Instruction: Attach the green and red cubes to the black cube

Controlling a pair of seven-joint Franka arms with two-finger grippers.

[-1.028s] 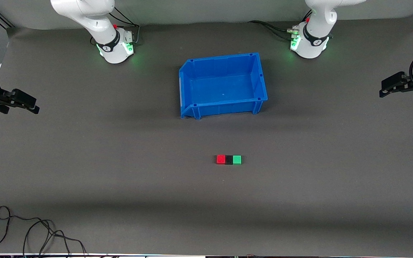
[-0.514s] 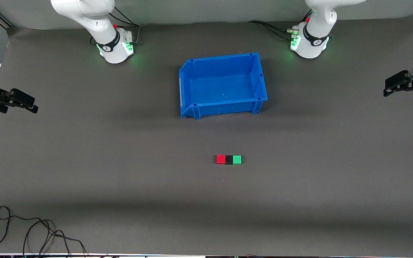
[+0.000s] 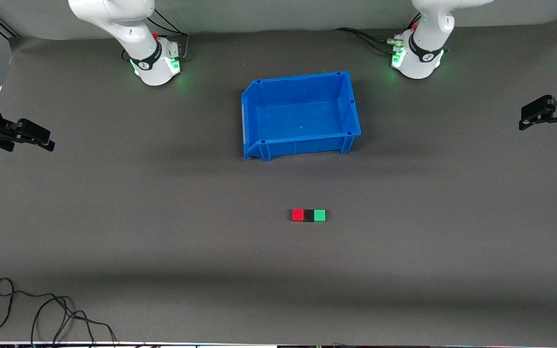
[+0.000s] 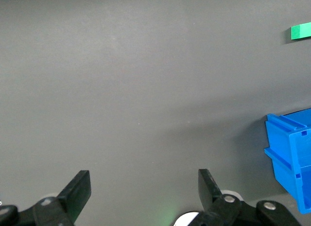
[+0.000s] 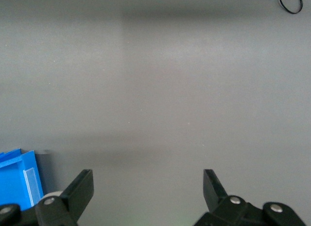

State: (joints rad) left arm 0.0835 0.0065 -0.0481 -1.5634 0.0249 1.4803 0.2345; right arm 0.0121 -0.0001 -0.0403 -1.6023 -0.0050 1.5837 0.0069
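Note:
The red cube [image 3: 298,214], the black cube [image 3: 309,215] and the green cube [image 3: 319,215] sit in one touching row on the grey mat, the black one in the middle, nearer to the front camera than the blue bin. The green cube also shows in the left wrist view [image 4: 301,31]. My left gripper [image 3: 525,123] is open and empty, up in the air at the left arm's end of the table; its jaws [image 4: 144,186] stand wide apart. My right gripper [image 3: 46,144] is open and empty at the right arm's end [image 5: 147,186].
An empty blue bin [image 3: 351,104] stands on the mat between the arm bases and the cubes; its corner shows in the left wrist view [image 4: 291,158] and the right wrist view [image 5: 19,177]. A black cable [image 3: 41,309] lies coiled at the mat's front edge, at the right arm's end.
Both grippers shifted slightly at the table's ends; the left one drew a little outward. The cubes and bin have not moved.

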